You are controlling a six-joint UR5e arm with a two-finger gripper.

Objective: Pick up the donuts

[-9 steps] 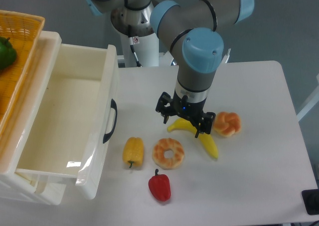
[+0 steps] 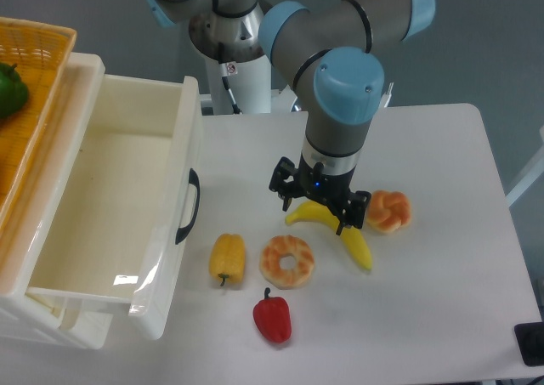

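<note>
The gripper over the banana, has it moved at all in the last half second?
Yes, slightly. The gripper has shifted a little to the right in the picture, judged against the banana, which lies unmoved. Its fingers stand open, holding nothing.

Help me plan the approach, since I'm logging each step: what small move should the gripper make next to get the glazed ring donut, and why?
Probably shift the gripper toward the front-left and lower it. Its open fingers hang over the yellow banana, while the tan-orange ring donut with cream glaze lies untouched on the white table, between the yellow pepper and the banana.
</note>
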